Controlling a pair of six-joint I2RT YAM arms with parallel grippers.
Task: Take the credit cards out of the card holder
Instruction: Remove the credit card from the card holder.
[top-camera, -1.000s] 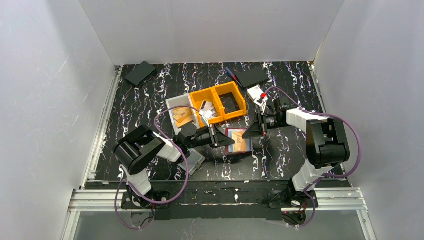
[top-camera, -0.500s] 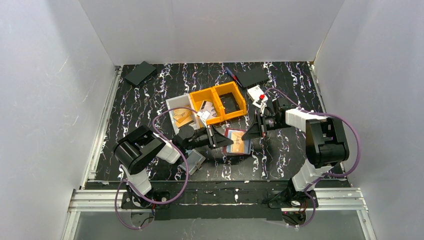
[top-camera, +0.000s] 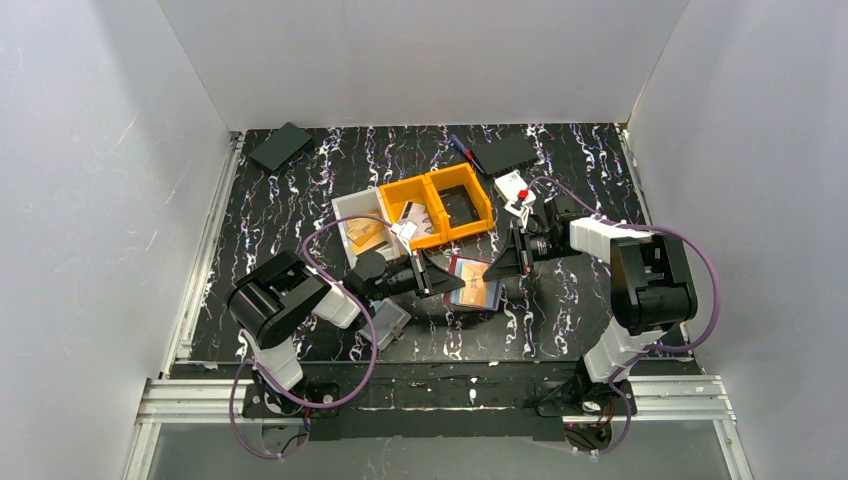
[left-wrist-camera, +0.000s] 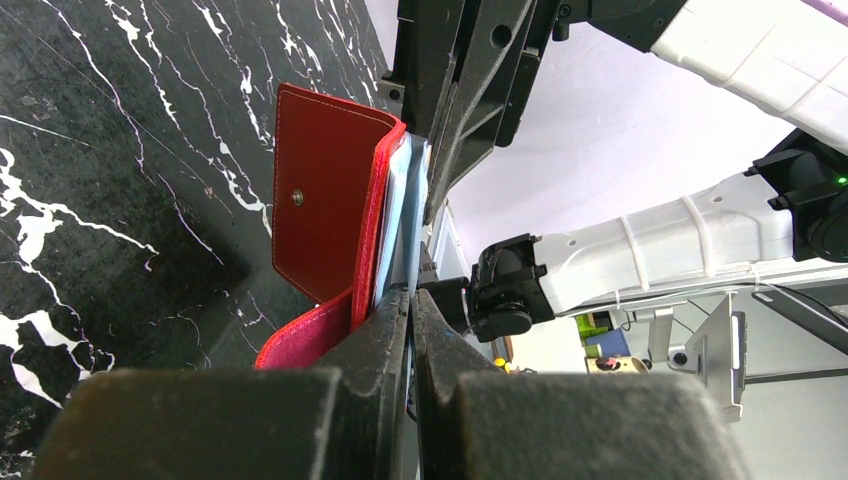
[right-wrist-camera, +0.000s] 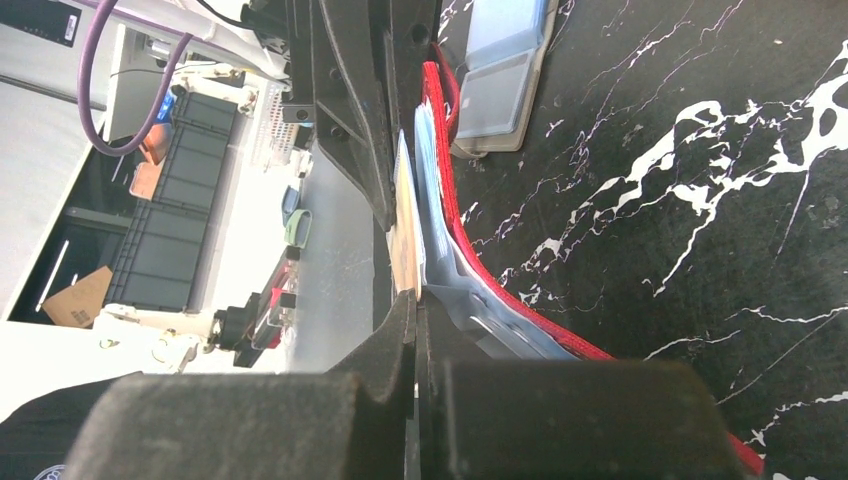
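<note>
From above, the small flat red hinged card holder (left-wrist-camera: 320, 190) is seen open at the front-centre of the black white-veined table (top-camera: 280, 220), and a tan-orange credit card (top-camera: 482, 290) is shown lying in it. How each tool bites cannot be told from that view.

That is settled by the wrist cameras. In the left wrist view, the left gripper (left-wrist-camera: 410, 295) is found pinched narrow on the holder's near edge, where red cover and pale silvery lining meet. One red flap is seen raised steeply off the table. In the right wrist view, the right gripper (right-wrist-camera: 413, 305) is seen with its jaws nearly together on the end of the tan card. That card stands close against the pale lining, with the red rim curving beside it.

The two tools are met nose to nose over the holder, so little room is left between them. The twin orange plastic bins (top-camera: 436, 205) are set just behind. A pale grey tray (top-camera: 342, 220) is placed behind the left arm, and a small grey flat case (top-camera: 390, 322) lies near its elbow. Bare table is left to the right and far left.

Against a second ago, both tools are found shifted slightly leftward, and the holder's spot is barely changed.
</note>
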